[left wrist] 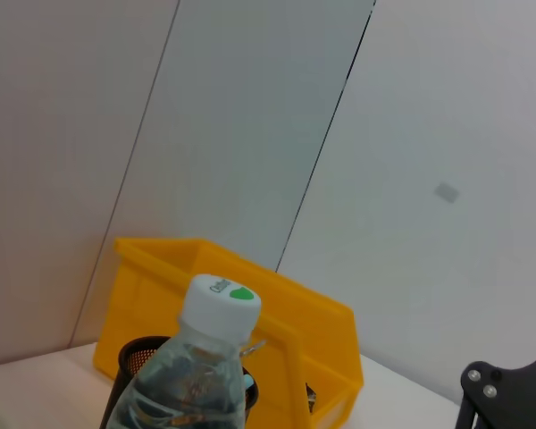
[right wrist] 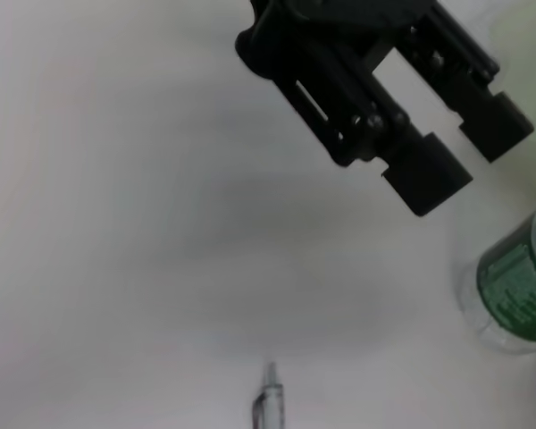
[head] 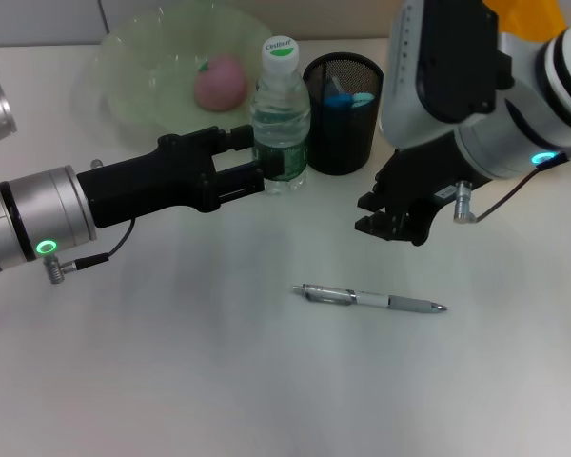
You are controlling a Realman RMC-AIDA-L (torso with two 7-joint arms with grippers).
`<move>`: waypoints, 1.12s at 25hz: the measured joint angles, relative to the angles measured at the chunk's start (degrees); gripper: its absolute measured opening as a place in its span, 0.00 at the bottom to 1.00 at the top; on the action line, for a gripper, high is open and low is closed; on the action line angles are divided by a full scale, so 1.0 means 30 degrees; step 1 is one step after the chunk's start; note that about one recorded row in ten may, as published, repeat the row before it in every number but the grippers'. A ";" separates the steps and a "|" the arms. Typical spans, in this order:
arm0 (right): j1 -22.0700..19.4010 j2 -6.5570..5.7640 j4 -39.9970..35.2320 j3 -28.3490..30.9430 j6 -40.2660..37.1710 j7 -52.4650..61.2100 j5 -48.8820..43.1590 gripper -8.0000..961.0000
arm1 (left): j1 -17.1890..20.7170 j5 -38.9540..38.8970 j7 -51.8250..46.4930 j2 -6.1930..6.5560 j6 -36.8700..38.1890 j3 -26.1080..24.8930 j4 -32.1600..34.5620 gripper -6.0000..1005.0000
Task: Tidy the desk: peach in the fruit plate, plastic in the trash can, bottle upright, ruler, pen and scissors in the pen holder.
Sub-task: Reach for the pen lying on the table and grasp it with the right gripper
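— Is the light strong here?
— Bright and even; the shadows on the desk (head: 219, 381) are soft and pale, also under the pen (head: 371, 299).
— Any glare?
— A little shine on the bottle (head: 281, 119).
— And focus?
— The right wrist view is blurred — the pen tip (right wrist: 268, 407) there looks smeared.

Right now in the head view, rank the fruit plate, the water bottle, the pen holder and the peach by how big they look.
1. Fruit plate, clearly largest.
2. Water bottle and pen holder: too alike to rank.
3. Peach, smallest.
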 joint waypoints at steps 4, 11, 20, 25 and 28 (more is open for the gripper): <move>0.0792 -0.0019 0.0606 0.0028 -0.0319 0.0610 -0.0043 0.21 | -0.0022 -0.0003 0.0000 0.0001 0.0003 0.0000 0.0000 0.76; 0.2639 -0.0010 0.3185 0.0123 -0.0535 0.1179 -0.0452 0.33 | 0.0010 -0.0003 0.0000 0.0019 0.0085 0.0000 0.0014 0.77; 0.3570 0.0041 0.5351 -0.0111 0.0278 0.1048 -0.0353 0.67 | 0.0467 0.0021 0.3205 0.0091 0.1464 -0.0332 0.0142 0.77; 0.3432 0.0076 0.5354 -0.0113 0.0288 0.1036 -0.0308 0.67 | 0.0736 0.0114 0.3876 0.0265 0.1857 -0.1371 0.0206 0.77; 0.3417 0.0081 0.5497 -0.0112 0.0318 0.1031 -0.0300 0.67 | 0.0767 0.0140 0.3771 0.0401 0.1847 -0.1572 0.0207 0.78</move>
